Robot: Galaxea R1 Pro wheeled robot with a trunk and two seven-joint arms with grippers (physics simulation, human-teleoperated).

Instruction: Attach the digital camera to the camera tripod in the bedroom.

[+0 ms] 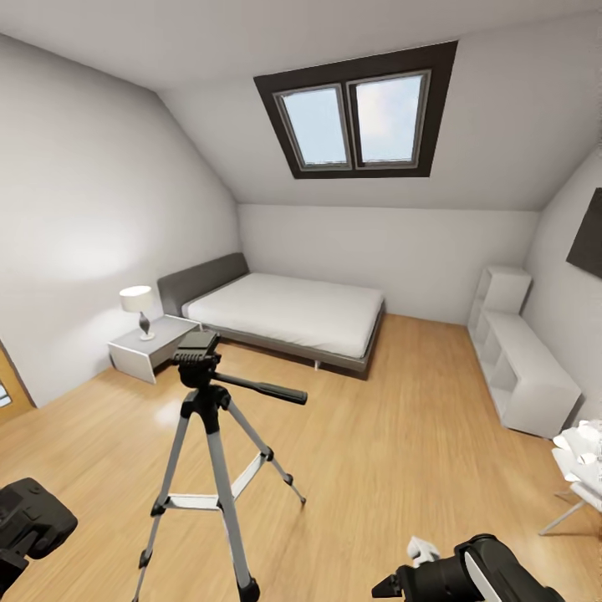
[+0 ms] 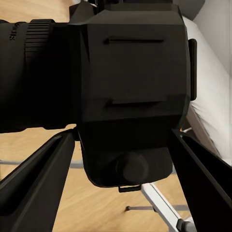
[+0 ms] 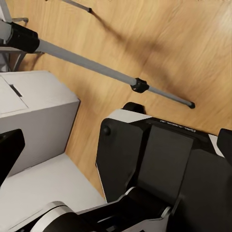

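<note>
The camera tripod (image 1: 209,443) stands on the wood floor just ahead of me, left of centre. Its black head (image 1: 196,347) is bare, and its pan handle (image 1: 267,390) points right. The digital camera (image 2: 135,87) sits between the two fingers of my left gripper (image 2: 121,140), which is shut on it, lens barrel (image 2: 29,72) out to one side. In the head view the digital camera (image 1: 33,510) is low at the left, below and left of the tripod head. My right gripper (image 1: 389,585) hangs open and empty at the bottom right. A tripod leg (image 3: 87,63) crosses the floor beyond it.
A grey bed (image 1: 284,313) with a white mattress stands by the far wall, under the skylight (image 1: 359,117). A white nightstand (image 1: 150,351) with a lamp (image 1: 138,305) is behind the tripod. White shelving (image 1: 518,359) lines the right wall. A white chair (image 1: 581,477) stands at the right edge.
</note>
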